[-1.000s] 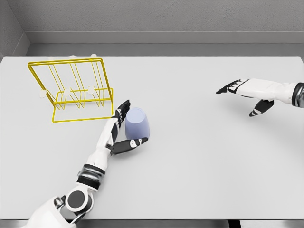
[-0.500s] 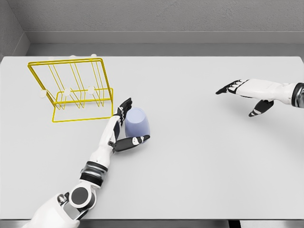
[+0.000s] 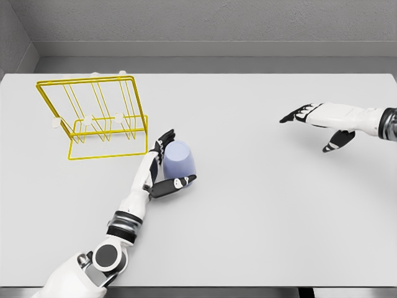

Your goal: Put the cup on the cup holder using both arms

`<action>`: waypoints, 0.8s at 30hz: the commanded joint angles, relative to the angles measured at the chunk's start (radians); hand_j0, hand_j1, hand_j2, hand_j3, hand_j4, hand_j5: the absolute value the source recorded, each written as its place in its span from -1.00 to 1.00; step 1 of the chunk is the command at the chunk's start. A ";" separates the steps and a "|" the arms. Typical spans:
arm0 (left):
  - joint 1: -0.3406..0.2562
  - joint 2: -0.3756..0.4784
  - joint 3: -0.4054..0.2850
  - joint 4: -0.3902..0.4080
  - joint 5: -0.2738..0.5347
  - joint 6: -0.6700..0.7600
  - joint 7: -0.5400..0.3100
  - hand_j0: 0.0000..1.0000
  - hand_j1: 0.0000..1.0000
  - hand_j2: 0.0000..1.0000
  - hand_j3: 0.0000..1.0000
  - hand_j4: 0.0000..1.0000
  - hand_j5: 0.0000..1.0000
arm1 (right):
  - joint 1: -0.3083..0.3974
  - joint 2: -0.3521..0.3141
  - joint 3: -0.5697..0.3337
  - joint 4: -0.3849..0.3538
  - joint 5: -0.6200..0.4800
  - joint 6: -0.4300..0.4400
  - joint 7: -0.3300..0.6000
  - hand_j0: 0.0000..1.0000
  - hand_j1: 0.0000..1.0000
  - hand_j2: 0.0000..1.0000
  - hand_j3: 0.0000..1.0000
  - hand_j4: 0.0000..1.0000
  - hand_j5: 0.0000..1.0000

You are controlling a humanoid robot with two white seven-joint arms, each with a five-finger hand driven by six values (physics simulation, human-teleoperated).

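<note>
A pale blue cup (image 3: 178,160) stands upside down on the white table (image 3: 260,211), just right of the front corner of the yellow wire cup holder (image 3: 108,156). My left hand (image 3: 160,166) wraps it: the fingers (image 3: 164,141) lie along its left side and the thumb (image 3: 177,184) presses against its near side. Far off on the right, my right hand (image 3: 310,127) hovers over the table with the fingers spread and nothing in it.
The cup holder has upright prongs with white tips and stands at the back left of the table. A grey wall runs behind the table's far edge. Bare tabletop lies between the cup and the right hand.
The left hand has crept a little forward and its thumb has closed in against the cup. The right hand has drifted slightly up and left. The cup has barely moved.
</note>
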State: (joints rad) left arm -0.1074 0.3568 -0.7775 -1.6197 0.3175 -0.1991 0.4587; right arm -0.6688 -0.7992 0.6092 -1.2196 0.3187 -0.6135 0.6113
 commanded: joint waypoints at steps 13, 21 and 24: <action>0.000 -0.013 0.000 0.012 -0.026 0.000 -0.002 0.33 0.33 0.33 0.33 0.33 0.33 | -0.002 0.000 -0.003 0.008 -0.007 0.003 0.000 1.00 1.00 1.00 1.00 1.00 1.00; 0.002 -0.013 0.000 0.011 -0.049 0.000 -0.002 0.18 0.18 0.18 0.18 0.18 0.18 | 0.000 0.018 -0.002 0.006 -0.007 0.003 0.000 1.00 1.00 1.00 1.00 1.00 1.00; 0.002 -0.013 0.000 0.004 -0.060 -0.002 -0.002 0.20 0.20 0.20 0.20 0.20 0.20 | 0.000 0.018 -0.002 0.006 -0.007 0.003 0.000 1.00 1.00 1.00 1.00 1.00 1.00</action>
State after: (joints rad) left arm -0.1058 0.3435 -0.7773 -1.6115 0.2694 -0.2005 0.4575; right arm -0.6688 -0.7817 0.6080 -1.2131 0.3173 -0.6135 0.6113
